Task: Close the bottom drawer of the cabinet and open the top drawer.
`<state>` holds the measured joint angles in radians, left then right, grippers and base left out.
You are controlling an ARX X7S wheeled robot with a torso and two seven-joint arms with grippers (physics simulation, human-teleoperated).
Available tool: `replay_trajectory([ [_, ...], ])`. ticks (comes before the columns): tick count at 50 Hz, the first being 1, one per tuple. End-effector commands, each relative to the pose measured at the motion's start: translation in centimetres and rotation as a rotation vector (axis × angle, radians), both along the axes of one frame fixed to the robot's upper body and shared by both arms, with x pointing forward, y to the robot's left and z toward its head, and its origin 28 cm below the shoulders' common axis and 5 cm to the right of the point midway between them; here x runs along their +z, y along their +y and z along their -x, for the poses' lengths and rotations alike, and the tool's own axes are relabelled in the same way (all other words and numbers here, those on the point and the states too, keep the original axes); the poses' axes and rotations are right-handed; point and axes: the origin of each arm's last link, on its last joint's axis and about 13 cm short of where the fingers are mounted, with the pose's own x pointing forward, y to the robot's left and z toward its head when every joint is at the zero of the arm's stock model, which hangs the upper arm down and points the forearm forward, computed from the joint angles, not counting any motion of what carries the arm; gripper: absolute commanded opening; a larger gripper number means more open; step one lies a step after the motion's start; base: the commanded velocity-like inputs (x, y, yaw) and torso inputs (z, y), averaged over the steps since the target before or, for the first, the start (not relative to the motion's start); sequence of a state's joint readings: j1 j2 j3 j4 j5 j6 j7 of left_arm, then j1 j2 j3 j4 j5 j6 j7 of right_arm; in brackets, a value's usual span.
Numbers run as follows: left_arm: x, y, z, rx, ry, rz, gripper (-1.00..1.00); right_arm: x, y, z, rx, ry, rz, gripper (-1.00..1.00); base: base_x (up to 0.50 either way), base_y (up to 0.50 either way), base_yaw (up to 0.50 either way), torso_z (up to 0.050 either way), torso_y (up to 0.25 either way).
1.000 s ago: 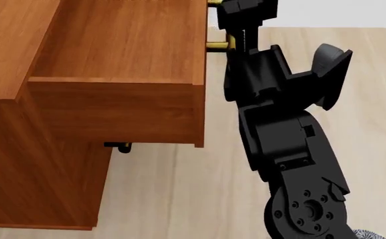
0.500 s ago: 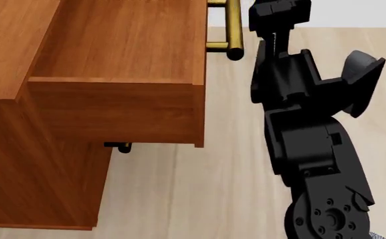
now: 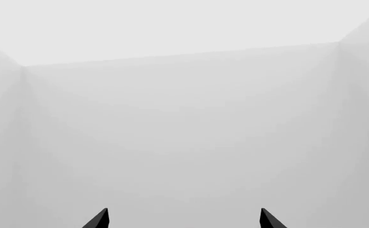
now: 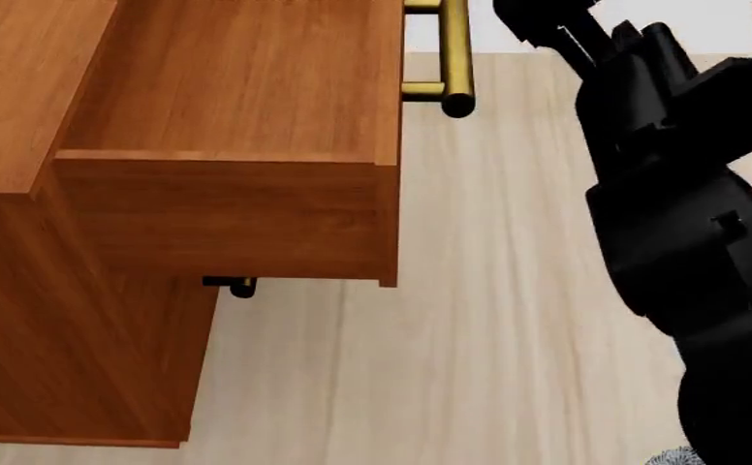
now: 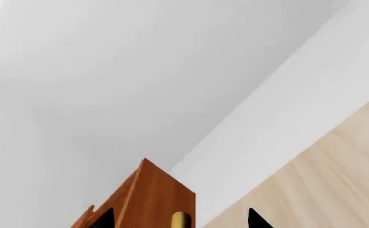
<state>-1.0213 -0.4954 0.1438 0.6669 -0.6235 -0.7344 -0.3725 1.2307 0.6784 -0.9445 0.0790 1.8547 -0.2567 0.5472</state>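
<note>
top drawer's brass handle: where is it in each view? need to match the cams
Head view: brass handle at top centre, sticking out from the pulled-out top drawer, clear of the right arm.
Right wrist view: handle end at the bottom edge, between the right gripper fingertips, gap on both sides.
Left wrist view: not in it; only grey walls.
Shared landmark: the reddish-brown drawer corner.

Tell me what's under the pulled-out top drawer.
Beneath the top drawer in the head view, a small dark end of a lower handle pokes out, above the pale wood floor. The lower drawer fronts themselves are hidden by the drawer's overhang.
</note>
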Motion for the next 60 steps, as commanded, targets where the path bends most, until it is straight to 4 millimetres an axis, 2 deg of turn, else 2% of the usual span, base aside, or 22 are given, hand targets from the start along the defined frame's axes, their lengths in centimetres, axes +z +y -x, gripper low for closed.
replay_trajectory([
  [1, -0.1, -0.2, -0.2, -0.007, 0.001, -0.002, 1.00, 2.3, -1.2, 0.8, -0.082, 0.007, 0.350, 1.00, 0.00, 0.00, 0.00, 0.000, 0.000],
  [13, -0.3, -0.1, -0.3, -0.009, 0.005, -0.001, 1.00, 4.2, -0.6, 1.2, -0.059, 0.000, 0.604, 1.00, 0.00, 0.00, 0.00, 0.000, 0.000],
  [23, -0.3, -0.2, -0.2, -0.011, 0.004, -0.001, 1.00, 5.6, -0.1, 1.5, -0.006, -0.002, 0.751, 1.00, 0.00, 0.00, 0.00, 0.000, 0.000],
  [39, -0.7, -0.2, -0.3, -0.015, 0.010, 0.000, 1.00, 10.3, 1.1, 2.2, 0.005, -0.051, 1.080, 1.00, 0.00, 0.00, 0.00, 0.000, 0.000],
  [53, -0.6, -0.2, -0.4, -0.018, 0.008, -0.001, 1.00, 11.8, 2.5, 1.8, 0.037, -0.050, 1.294, 1.00, 0.00, 0.00, 0.00, 0.000, 0.000],
  [60, -0.5, -0.2, -0.3, -0.017, 0.007, 0.001, 1.00, 11.9, 3.6, 1.6, 0.078, -0.049, 1.394, 1.00, 0.00, 0.00, 0.00, 0.000, 0.000],
])
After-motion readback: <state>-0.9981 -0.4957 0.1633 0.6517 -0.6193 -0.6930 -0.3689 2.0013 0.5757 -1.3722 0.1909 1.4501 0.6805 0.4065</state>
